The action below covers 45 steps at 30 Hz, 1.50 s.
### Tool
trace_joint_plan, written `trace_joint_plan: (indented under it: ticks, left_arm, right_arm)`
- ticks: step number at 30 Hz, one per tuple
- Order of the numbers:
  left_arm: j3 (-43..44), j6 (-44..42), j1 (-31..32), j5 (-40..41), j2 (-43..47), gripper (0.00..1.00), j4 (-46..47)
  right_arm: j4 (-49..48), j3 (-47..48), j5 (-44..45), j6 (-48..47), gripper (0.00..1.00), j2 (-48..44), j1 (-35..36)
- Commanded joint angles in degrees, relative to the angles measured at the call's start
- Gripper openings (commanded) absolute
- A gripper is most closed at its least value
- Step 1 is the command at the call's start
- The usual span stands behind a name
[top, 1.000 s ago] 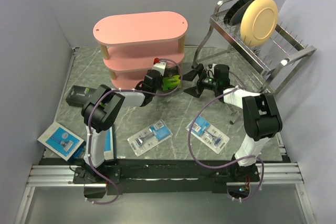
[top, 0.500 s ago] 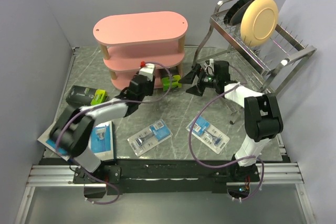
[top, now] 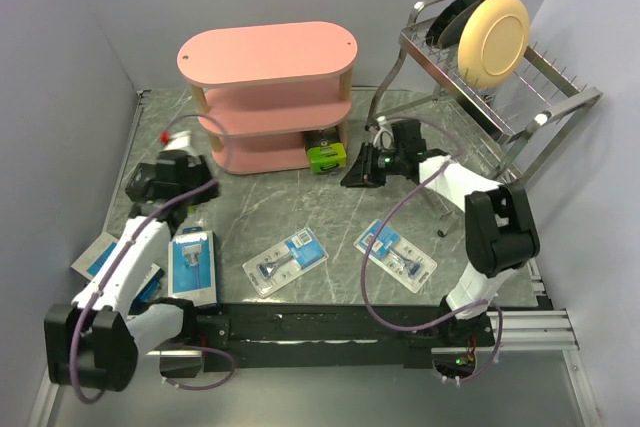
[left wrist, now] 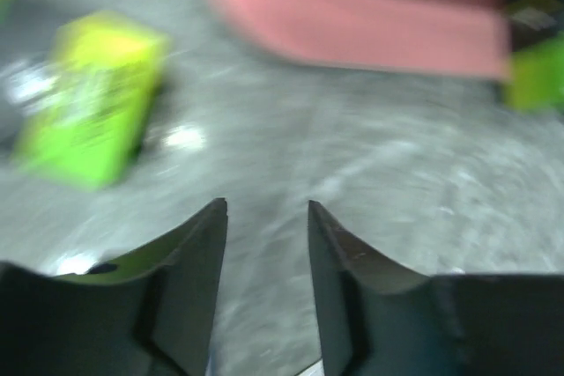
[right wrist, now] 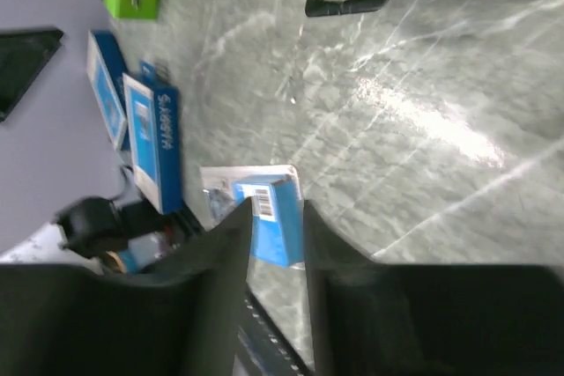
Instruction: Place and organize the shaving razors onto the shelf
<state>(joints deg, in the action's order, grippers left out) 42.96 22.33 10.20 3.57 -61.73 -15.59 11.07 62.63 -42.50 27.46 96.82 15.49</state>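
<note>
Left of the shelf, near its front corner, my left gripper hangs with a medium gap and nothing in it. One black-and-green box is lying just beside it on the table. The second box sits at the shelf's bottom right end, green end poking out front; can't tell if it's properly on the board. My right gripper is just right of that one, pinched down to a thin gap, empty. Two blister packs and two blue card packs lie well out in front of the shelf.
</note>
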Motion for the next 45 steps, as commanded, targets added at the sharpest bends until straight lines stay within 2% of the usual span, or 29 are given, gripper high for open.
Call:
trace_joint_plan:
  ticks: [1,3,6,8,12,15,22,28,29,33,36,41,45]
  left_arm:
    - [2.1,3.8,-9.9,-4.1,5.7,0.44,-10.8]
    - [1.9,3.9,-15.8,-3.8,7.1,0.49,-11.6]
    - [1.8,5.7,-23.8,-3.7,7.1,0.65,-12.1]
    - [1.9,6.9,-30.5,-4.4,6.3,0.72,-12.5]
    - [2.0,9.4,-36.6,-9.7,5.0,0.86,-11.1]
    - [1.6,9.4,-37.9,-13.3,4.3,0.90,-8.8]
    - [-1.0,8.3,-40.4,-14.5,2.2,0.92,-5.9]
    - [-3.4,13.1,-43.4,-13.6,0.7,0.97,-4.8]
    - [-4.0,13.8,-43.6,-13.9,-0.8,0.97,-4.1]
    - [-3.6,18.3,-43.9,-14.1,-6.0,0.98,0.3]
    - [-2.8,19.7,-43.9,-14.5,-10.8,0.97,4.3]
    - [-1.3,21.3,-43.7,-14.3,-18.7,0.95,9.0]
    - [-0.9,22.3,-43.5,-13.9,-22.6,0.93,13.5]
  right_arm:
    - [-4.2,2.9,2.9,5.4,0.23,4.5,3.2]
    - [-6.6,3.5,4.0,10.4,0.23,7.1,3.3]
    - [-9.5,4.5,4.9,16.2,0.22,11.1,3.2]
    - [-11.0,5.1,4.6,19.0,0.22,12.9,3.1]
    - [-17.6,8.5,3.9,25.4,0.23,18.1,3.1]
    - [-21.5,11.1,3.5,29.3,0.24,21.5,3.1]
    - [-25.3,15.8,2.4,34.7,0.27,26.1,3.9]
    - [-27.6,7.9,-0.6,38.2,0.29,21.1,4.5]
    - [-27.6,5.2,-1.1,38.3,0.31,18.4,4.6]
    - [-25.9,2.3,-3.2,34.9,0.53,13.0,4.9]
    - [-26.6,1.8,-2.2,32.6,0.60,11.0,5.6]
    - [-26.6,5.9,-1.4,29.0,0.64,12.1,9.3]
    - [-31.7,10.2,-1.8,32.3,0.64,16.7,14.7]
